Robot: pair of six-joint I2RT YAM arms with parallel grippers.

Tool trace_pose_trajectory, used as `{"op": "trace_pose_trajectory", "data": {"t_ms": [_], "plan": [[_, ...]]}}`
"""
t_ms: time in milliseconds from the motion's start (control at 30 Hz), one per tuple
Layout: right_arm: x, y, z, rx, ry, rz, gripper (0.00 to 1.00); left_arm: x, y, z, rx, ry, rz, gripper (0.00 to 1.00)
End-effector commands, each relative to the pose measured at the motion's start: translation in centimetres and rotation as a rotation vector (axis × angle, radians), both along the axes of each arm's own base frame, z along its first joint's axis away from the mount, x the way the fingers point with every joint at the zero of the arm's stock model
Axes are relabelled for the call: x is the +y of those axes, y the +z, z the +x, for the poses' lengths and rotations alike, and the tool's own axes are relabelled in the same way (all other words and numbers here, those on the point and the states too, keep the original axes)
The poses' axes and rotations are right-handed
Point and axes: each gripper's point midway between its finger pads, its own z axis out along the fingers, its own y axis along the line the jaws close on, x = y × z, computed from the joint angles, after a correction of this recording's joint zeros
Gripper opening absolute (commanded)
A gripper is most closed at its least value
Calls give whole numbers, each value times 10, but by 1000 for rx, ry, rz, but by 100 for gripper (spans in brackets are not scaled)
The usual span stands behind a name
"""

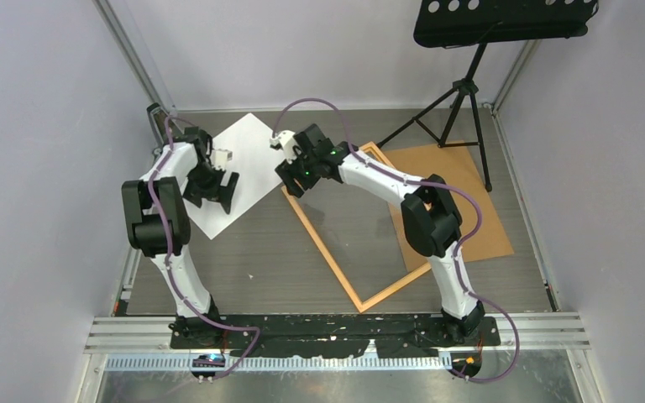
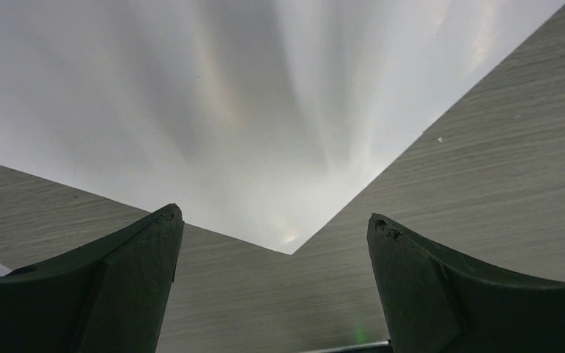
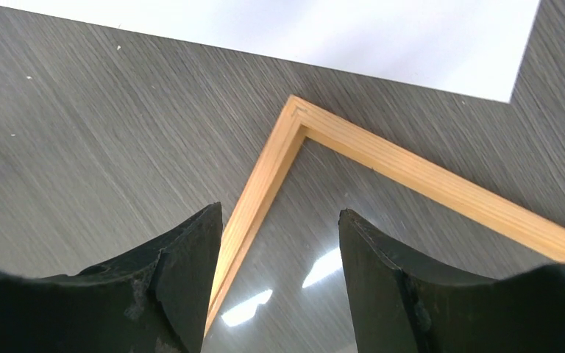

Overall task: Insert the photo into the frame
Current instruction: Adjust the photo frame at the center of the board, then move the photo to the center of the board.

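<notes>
On the left half of the dark wood-grain table, the photo lies flat with its plain white back up, turned at an angle to the table's edges. The left gripper hangs over the photo's near part. In the left wrist view, its fingers stand wide apart with nothing between them, and a corner of the white sheet points toward the gap.

The frame, a thin orange wooden rectangle, lies flat just right of the photo and apart from it, also skewed. The right gripper sits above the frame's left corner, the one nearest the photo. In the right wrist view its jaws are partly spread and clasp nothing. One rail of the frame runs just inside the left finger. The area inside the frame shows bright glossy reflections.

A brown backing board lies under the frame's right side, and a black tripod stand stands at the far right.
</notes>
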Motion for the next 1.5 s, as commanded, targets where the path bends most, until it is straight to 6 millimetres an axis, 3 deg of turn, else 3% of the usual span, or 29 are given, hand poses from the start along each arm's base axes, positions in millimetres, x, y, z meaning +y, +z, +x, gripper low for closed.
{"op": "trace_pose_trajectory", "data": {"t_ms": [0,200,367,633,833,1033,1133,1467], "plan": [[-1,54,-11,3,5,130,65,-23,4,-17,69,32,-116,93],[-5,59,-23,43,9,159,66,-41,-8,-38,155,41,-182,91],[-7,64,-32,62,10,183,65,-44,-9,-44,174,60,-186,91],[-7,69,-37,74,23,196,66,-52,-22,-71,272,71,-195,91],[4,52,-26,95,40,169,66,-55,-25,-85,296,92,-205,91],[32,44,-5,100,63,205,66,-57,-27,-103,319,94,-208,91],[43,26,1,132,65,208,66,-59,-27,-117,354,85,-222,91],[57,9,-1,173,73,215,65,-116,-1,-141,432,39,-550,91]]}}
